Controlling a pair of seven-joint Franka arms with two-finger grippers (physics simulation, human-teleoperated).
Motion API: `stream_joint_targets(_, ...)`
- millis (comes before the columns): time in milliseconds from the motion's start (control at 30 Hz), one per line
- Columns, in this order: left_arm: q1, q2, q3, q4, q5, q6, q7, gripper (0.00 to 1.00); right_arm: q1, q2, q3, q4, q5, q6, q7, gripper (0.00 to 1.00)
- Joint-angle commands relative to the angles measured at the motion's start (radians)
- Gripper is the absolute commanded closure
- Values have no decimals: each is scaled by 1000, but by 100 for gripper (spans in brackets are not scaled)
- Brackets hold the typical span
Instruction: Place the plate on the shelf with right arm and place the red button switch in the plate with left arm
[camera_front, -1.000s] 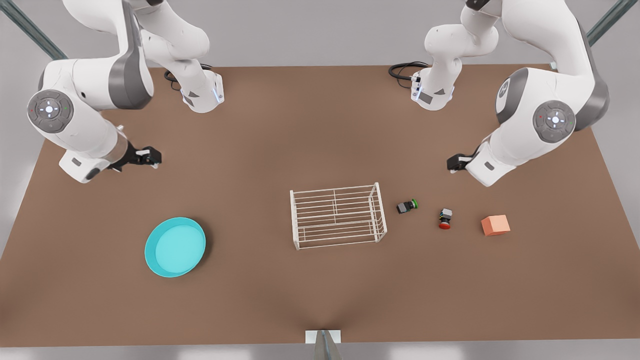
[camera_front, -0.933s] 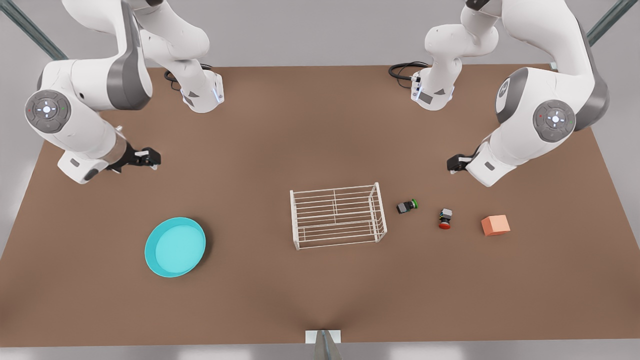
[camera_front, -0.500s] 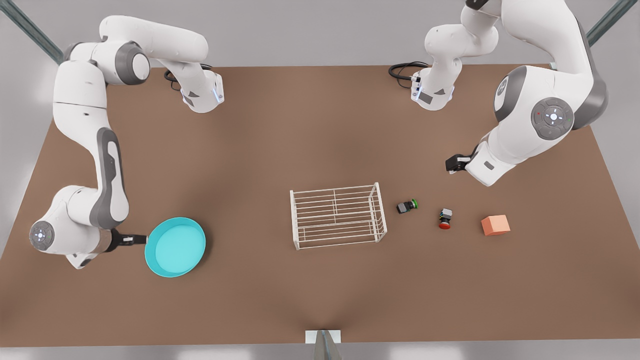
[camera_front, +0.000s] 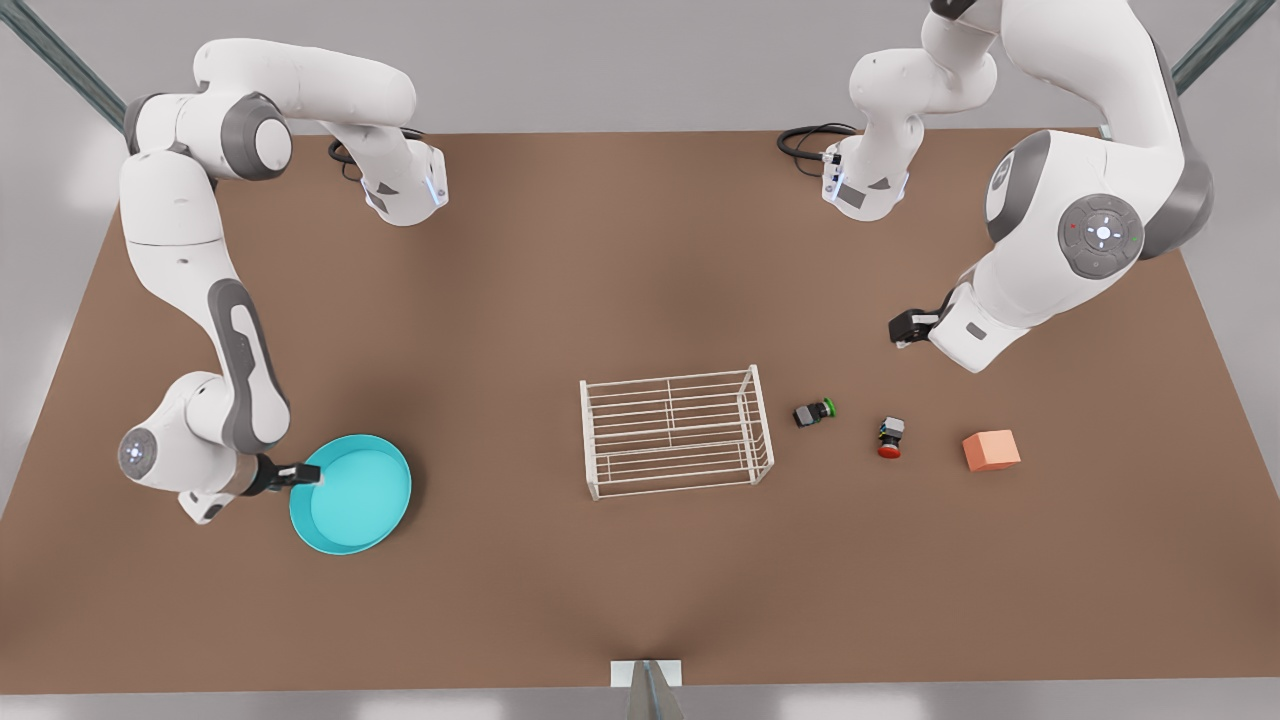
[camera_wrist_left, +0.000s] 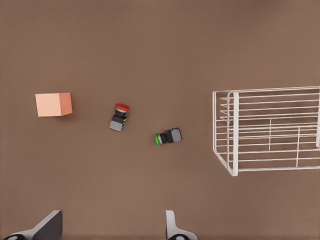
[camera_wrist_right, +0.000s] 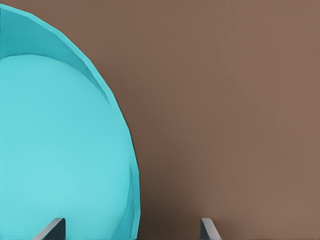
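Step in hand: grasping plate (camera_front: 351, 494), flat on bench (camera_front: 560, 250) at front view's left. Right pincer (camera_front: 305, 474) spread wide, straddling plate rim, not yet clenched. Next, by my reading: clench on rim, lift, carry to shelf (camera_front: 676, 431). Left pincer (camera_front: 899, 331) released, waiting above red button switch (camera_front: 890, 438).

The worktop (camera_front: 620, 260) is a matt, even brown. The plate (camera_front: 351, 493) looks like smooth cyan plastic with a soft sheen. The shelf (camera_front: 676, 431) is thin white-coated wire. The arms' shells are glossy white with grey joints. The cube (camera_front: 991, 450) is matt orange, and both switches have dark, plastic-looking bodies.
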Motion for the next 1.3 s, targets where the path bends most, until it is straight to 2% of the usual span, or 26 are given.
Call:
stream_joint_targets(0,0,-1,-3,0,1,-1,-21,0,0,-2,1,-3,9,30,-130,0)
stream_joint_targets(33,0,-1,-3,0,1,-7,-21,0,0,-2,1,-3,9,30,-130,2)
stream_joint_targets(133,0,-1,-3,0,1,-7,-21,0,2,0,2,-3,9,30,-130,36)
stream_joint_targets(267,0,-1,-8,0,1,-8,-21,0,5,12,2,9,9,30,-130,51)
stream_joint_targets(333,0,-1,-9,0,1,-8,-22,0,6,18,2,10,10,34,-130,54)
stream_joint_targets(400,0,-1,-9,0,1,-8,-22,0,5,18,2,9,9,34,-130,66)
stream_joint_targets(433,0,-1,-9,0,1,-8,-21,0,3,18,2,9,9,33,-131,77)
stream_joint_targets(667,0,-1,-9,0,2,-15,-21,0,3,-23,7,18,9,0,-147,79)
stream_joint_targets(800,-2,-3,-11,2,2,-22,-24,0,5,-81,59,47,6,-84,-144,79)
stream_joint_targets(933,0,-6,-18,2,2,-22,-24,0,5,-111,197,90,52,-128,-139,79)
stream_joint_targets(1000,-2,-1,-18,-1,53,-22,-28,0,9,-117,306,107,124,-135,-127,79)
stream_joint_targets(1067,33,66,-12,-1,85,10,-51,0,14,-118,401,127,118,-162,11,79)
stream_joint_targets(1133,104,189,-11,-1,96,180,-42,0,43,-118,455,155,115,-179,132,79)
stream_joint_targets(1267,142,345,-11,-4,171,235,62,0,186,-107,455,222,119,-185,290,79)
